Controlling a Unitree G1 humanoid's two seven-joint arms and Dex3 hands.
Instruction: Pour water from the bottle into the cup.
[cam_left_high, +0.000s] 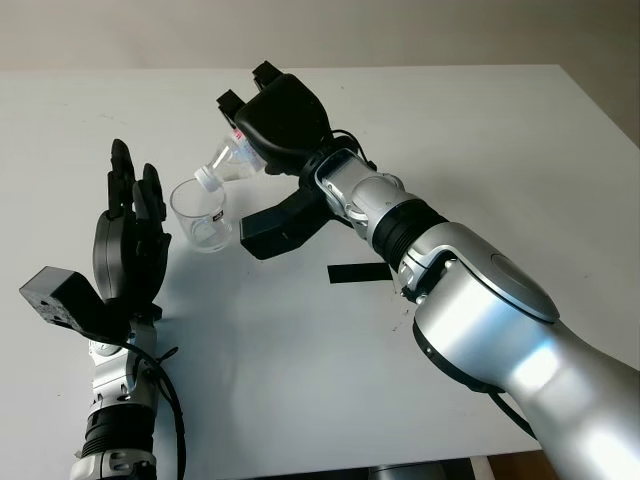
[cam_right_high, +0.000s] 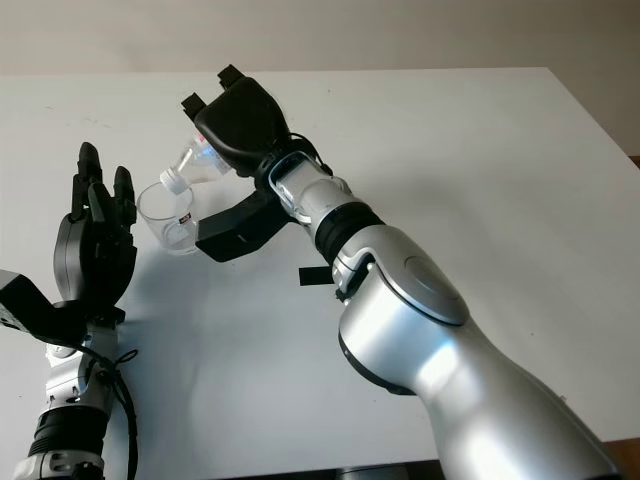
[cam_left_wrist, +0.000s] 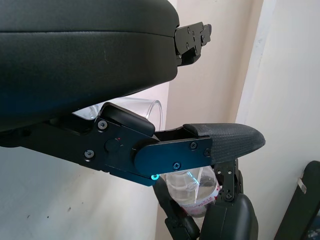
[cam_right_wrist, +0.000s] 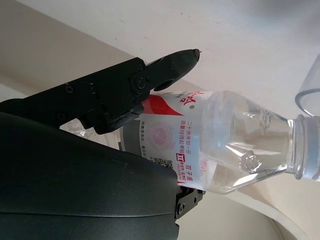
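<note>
A clear plastic water bottle (cam_left_high: 230, 160) with a red and white label (cam_right_wrist: 172, 135) is tilted down to the left, its capped mouth (cam_left_high: 205, 179) just over the rim of a clear cup (cam_left_high: 200, 215) standing on the white table (cam_left_high: 480, 150). My right hand (cam_left_high: 275, 115) is shut on the bottle's body from above. Beside the cup on its left stands my left hand (cam_left_high: 130, 215), open and holding nothing; the cup (cam_left_wrist: 142, 107) appears behind its fingers (cam_left_wrist: 220, 142) in the left wrist view.
A black strip of tape (cam_left_high: 358, 273) lies on the table right of the cup, under my right forearm (cam_left_high: 400, 220). The table's far edge (cam_left_high: 400, 68) meets a pale wall.
</note>
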